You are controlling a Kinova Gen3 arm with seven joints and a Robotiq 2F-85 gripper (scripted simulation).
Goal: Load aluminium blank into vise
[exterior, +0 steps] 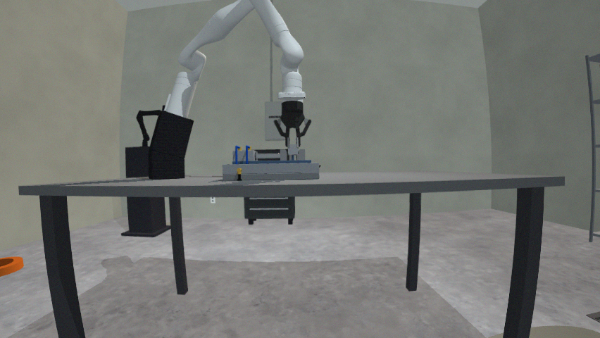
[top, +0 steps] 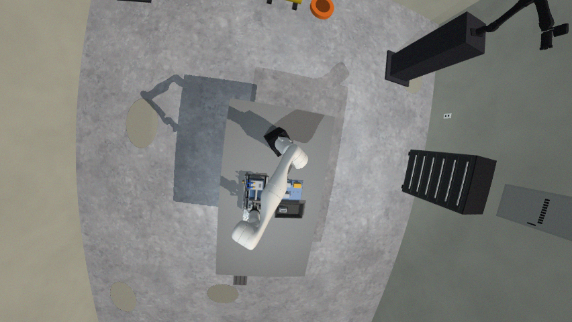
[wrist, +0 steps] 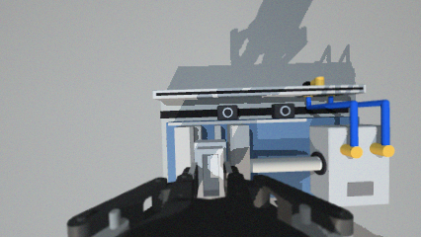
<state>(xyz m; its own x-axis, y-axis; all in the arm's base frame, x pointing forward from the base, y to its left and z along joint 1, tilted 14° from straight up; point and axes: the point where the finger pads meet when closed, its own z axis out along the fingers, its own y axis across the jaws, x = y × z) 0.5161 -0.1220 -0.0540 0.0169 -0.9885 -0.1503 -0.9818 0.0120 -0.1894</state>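
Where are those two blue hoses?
In the wrist view, the blue hoses sit at right, running into the vise's grey end block, beside the silver rod.

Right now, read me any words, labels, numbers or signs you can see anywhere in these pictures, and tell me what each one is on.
No text can be read in any view.
Grey wall panel behind the gripper: a dark line near its top may be lettering, too blurred to read.
Vise block with blue hoses: a grey rectangle like a nameplate, with nothing legible on it.
Black drawer cabinet: only pale handle bars, no lettering.

I am working on a grey table [exterior: 377, 184] over mottled concrete floor [exterior: 294, 293], green walls [exterior: 398, 84] surrounding me.
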